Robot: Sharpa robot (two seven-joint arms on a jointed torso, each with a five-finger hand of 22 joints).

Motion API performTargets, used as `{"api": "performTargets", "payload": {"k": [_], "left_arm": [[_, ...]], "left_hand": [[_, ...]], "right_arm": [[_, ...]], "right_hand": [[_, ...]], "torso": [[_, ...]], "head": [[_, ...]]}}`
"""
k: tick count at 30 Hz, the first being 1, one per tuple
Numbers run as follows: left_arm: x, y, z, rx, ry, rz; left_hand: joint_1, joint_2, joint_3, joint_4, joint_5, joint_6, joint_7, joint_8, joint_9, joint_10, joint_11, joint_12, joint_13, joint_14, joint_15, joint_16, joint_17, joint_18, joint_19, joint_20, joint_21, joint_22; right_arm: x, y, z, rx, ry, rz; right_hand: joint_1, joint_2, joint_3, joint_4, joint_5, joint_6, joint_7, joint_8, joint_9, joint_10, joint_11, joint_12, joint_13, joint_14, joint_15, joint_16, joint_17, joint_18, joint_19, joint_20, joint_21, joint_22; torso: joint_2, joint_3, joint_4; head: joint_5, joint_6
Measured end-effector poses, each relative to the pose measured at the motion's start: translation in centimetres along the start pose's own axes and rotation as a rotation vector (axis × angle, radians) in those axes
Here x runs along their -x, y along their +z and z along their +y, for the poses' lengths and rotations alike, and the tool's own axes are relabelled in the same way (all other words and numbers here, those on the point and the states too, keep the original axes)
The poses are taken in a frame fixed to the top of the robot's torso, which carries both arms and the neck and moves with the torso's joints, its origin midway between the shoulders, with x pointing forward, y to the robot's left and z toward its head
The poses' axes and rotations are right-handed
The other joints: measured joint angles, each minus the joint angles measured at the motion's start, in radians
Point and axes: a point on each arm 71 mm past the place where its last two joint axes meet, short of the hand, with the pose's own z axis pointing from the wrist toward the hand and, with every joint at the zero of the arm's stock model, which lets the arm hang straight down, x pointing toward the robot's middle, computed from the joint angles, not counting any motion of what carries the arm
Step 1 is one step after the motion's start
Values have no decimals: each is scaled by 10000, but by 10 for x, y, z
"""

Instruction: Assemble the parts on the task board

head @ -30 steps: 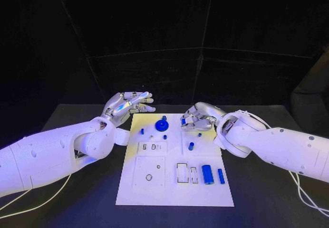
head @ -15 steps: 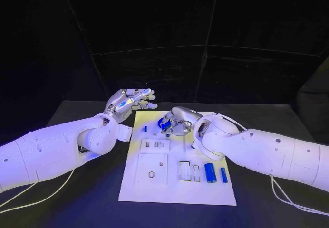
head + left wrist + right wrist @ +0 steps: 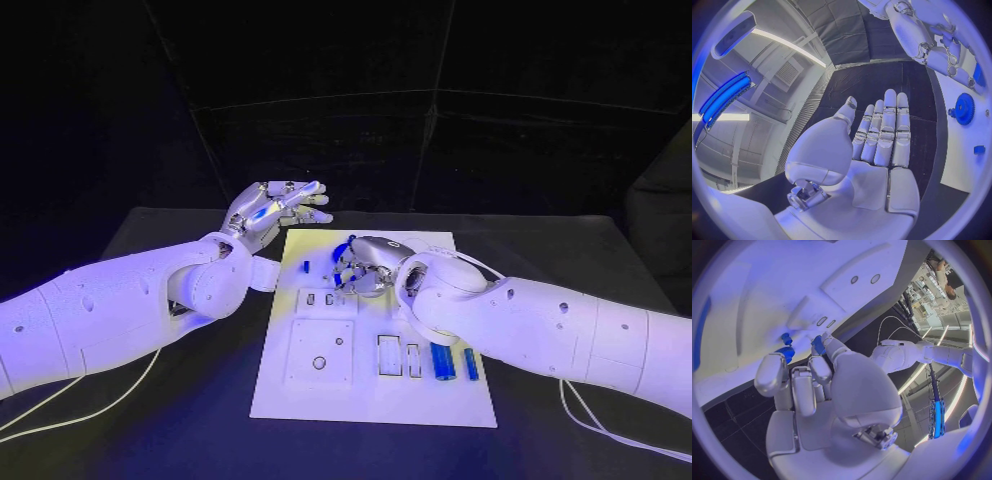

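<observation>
Since a second ago the right hand (image 3: pixel 364 268) has swung from the far right part of the task board (image 3: pixel 378 400) in over the blue gear (image 3: pixel 964 108), and it now covers most of that gear in the head view. Its fingers (image 3: pixel 820 369) are curled around a small blue block beside the gear; whether they actually grip it I cannot tell, since the palm hides the contact. From the right wrist view a small blue peg (image 3: pixel 786 338) stands on the board just beyond the fingertips, and a blue edge shows between two fingers.

Meanwhile the left hand (image 3: pixel 274 212) hovers off the board's far left corner above the black table (image 3: pixel 173 250), palm sideways, fingers straight and close together, holding nothing.

Near the board's front right, a thick blue cylinder (image 3: pixel 443 361) and a thinner blue rod (image 3: pixel 470 364) lie side by side next to two rectangular slots. Another small blue peg (image 3: pixel 304 267) stands near the left edge.

No writing or labels can be read anywhere on the board.
</observation>
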Motion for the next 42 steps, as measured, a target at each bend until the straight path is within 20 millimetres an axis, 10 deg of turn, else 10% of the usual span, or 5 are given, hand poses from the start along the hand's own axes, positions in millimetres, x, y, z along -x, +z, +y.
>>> {"api": "performTargets", "payload": {"k": [42], "left_arm": [[-1,1,1,9,-10,19]], "left_hand": [[0,0,0,0,0,0,0,0,0,0,0,0,0,0,0,0,5,1,0,0,0,4]], "right_arm": [[-21,-2,1,-110,-450,668]], "right_hand": [[-286,-289,66,15,-1,-48,-17,-13,-47,-35,36,-74,-66,0,0,0,-2,-1,0,0,0,-29]], "torso": [[-7,-10,4]], "head": [[0,-162]]}}
